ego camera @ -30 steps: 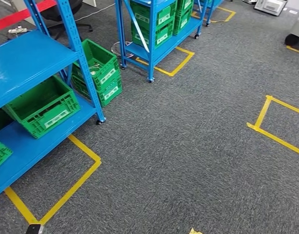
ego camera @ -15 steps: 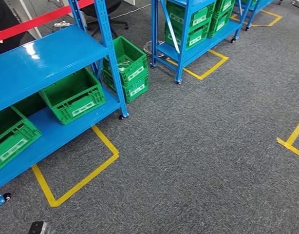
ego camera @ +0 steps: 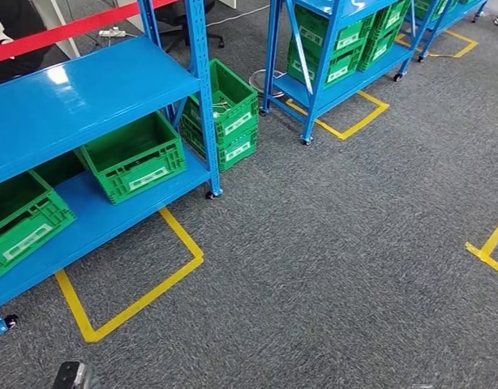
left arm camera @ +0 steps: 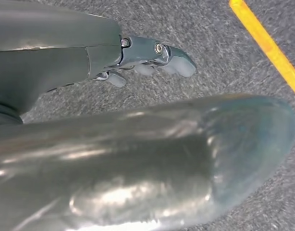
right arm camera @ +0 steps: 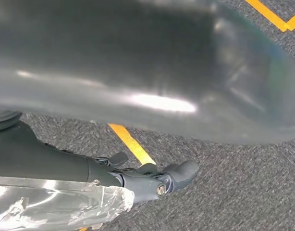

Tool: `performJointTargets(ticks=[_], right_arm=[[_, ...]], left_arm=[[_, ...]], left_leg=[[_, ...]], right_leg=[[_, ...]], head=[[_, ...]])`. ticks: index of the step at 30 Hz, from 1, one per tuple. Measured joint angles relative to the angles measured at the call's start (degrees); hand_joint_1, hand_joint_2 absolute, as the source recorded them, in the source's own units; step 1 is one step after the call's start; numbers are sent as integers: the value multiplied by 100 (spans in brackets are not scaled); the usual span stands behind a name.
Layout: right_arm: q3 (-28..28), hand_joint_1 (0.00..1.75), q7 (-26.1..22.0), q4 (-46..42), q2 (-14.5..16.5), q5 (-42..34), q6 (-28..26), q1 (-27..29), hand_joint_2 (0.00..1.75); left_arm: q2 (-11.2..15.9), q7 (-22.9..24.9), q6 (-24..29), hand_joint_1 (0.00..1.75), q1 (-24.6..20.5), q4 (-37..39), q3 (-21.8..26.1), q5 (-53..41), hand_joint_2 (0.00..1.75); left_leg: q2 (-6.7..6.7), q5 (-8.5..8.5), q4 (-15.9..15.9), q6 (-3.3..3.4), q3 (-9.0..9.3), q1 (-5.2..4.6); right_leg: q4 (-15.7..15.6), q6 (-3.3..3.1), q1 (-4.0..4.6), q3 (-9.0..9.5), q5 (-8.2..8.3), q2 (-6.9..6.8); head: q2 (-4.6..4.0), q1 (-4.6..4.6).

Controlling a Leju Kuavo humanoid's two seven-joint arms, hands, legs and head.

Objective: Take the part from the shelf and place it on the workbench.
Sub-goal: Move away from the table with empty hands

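The nearest blue shelf [ego camera: 93,89] stands at the left of the head view. Its lower board carries two green crates, one in the middle [ego camera: 136,158] and one at the left edge [ego camera: 23,219], both looking empty from here. My left hand [left arm camera: 146,54] hangs over grey carpet with its fingers stretched out and nothing in them. My right hand [right arm camera: 157,180] hangs the same way, holding nothing, above a yellow tape line [right arm camera: 131,144]. A dark bit of my left arm [ego camera: 72,377] pokes in at the bottom edge.
Two stacked green crates [ego camera: 225,113] sit on the floor beside the shelf post, the top one with something pale inside. A second blue shelf [ego camera: 332,81] with more green crates stands behind. Yellow floor tape [ego camera: 136,300] frames the near shelf; more tape [ego camera: 488,247] lies at the right.
The whole picture has slid to the right: my view has turned left toward the near shelf, and the second crate at the left has come further into sight. The tape square at the right has mostly left the frame.
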Motion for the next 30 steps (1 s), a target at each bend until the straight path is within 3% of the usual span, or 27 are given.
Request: performJointTargets(ticks=[2, 7, 8, 10, 11, 13, 16, 17, 18, 19, 21, 22, 23, 26, 28, 30], right_arm=[[144, 0, 0, 0, -91, -121, -119, -3, 0], [229, 0, 0, -1, -146, -180, -176, -5, 0], [291, 0, 0, 0, -185, -208, -203, -11, 0], [476, 0, -5, 3, -294, -316, -310, -26, 0], [581, 0, -14, 4, -351, -394, -386, -37, 0], [735, 0, -41, 5, -434, -549, -540, -66, 0], [962, 0, -84, 8, -571, -723, -732, -115, 0], [1023, 0, -93, 8, -610, -753, -770, -120, 0], [1073, 0, -97, 8, -643, -771, -794, -123, 0], [1116, 0, -99, 8, -670, -782, -807, -124, 0], [1187, 0, -101, 9, -711, -798, -816, -129, 0], [1217, 0, -101, 10, -727, -803, -817, -131, 0], [1240, 0, -102, 12, -741, -806, -818, -133, 0], [1297, 0, -108, 15, -784, -808, -819, -158, 0], [1326, 0, -114, 15, -811, -814, -826, -202, 0], [1355, 0, -121, 17, -840, -853, -853, -213, 0]], left_arm=[[54, 81, 69, 0, -9, 1, -111, 100, 0], [88, 118, 103, 0, -10, 0, -178, 143, 0], [109, 129, 121, 0, -16, -3, -223, 165, 0], [175, 153, 184, 0, -35, -13, -362, 246, 0], [211, 159, 226, 0, -48, -20, -432, 300, 0], [266, 157, 300, 0, -75, -26, -528, 404, 0], [327, 146, 382, 0, -87, -28, -655, 546, 0], [334, 145, 393, 0, -82, -28, -686, 573, 0], [340, 144, 400, 0, -78, -28, -711, 590, 0], [345, 144, 405, 0, -75, -28, -731, 600, 0], [363, 142, 415, 0, -70, -28, -769, 606, 0], [373, 143, 418, 0, -67, -28, -788, 610, 0], [380, 142, 422, 0, -63, -30, -804, 614, 0], [391, 138, 429, 0, -71, -39, -828, 619, 0], [400, 133, 433, 0, -78, -43, -832, 625, 0], [406, 123, 440, 0, -79, -43, -840, 652, 0]], left_leg=[[-7, -58, 1, 3, 68, -8], [-14, -103, 0, -4, 132, -9], [-19, -145, 2, -29, 176, -12], [-25, -236, 8, -129, 292, -17], [-23, -276, 73, -183, 308, -19], [-14, -388, 503, -232, 87, -20], [-12, -765, 1536, -252, -645, -28], [-12, -804, 1682, -251, -818, -29], [-12, -738, 1645, -245, -902, -29], [-11, -548, 1427, -232, -898, -29], [8, 33, 741, -192, -790, -39], [22, 222, 473, -176, -737, -49], [34, 316, 303, -163, -704, -61], [21, 234, 207, -90, -553, -64], [15, 184, 197, -20, -394, -45], [8, 94, 192, 20, -265, -37]], right_leg=[[102, -10, 1, -168, 114, 1], [-174, -24, 1, -99, 365, 1], [-513, -50, 10, 17, 486, 4], [-1165, -166, 24, 277, 745, 18], [-1406, -232, 27, 407, 799, 26], [-1463, -309, 15, 553, 797, 32], [-1509, -350, 26, 699, 700, 35], [-1511, -352, 28, 760, 650, 40], [-1512, -348, 30, 835, 593, 44], [-1514, -337, 31, 918, 527, 46], [-1510, -301, 38, 1057, 376, 45], [-1520, -275, 45, 1114, 294, 47], [-1537, -248, 50, 1179, 228, 49], [-1551, -149, 46, 1392, 158, 48], [-1122, -88, 38, 1198, 139, 43], [-325, -46, 31, 639, -35, 42]], head=[[0, 5], [0, 7], [0, 16], [0, 29], [-1, 33], [-1, 7], [-1, -10], [-1, -14], [-1, -15], [-1, -16], [-2, -22], [-1, -20], [-2, -17], [-2, 3], [-1, 23], [0, 41]])
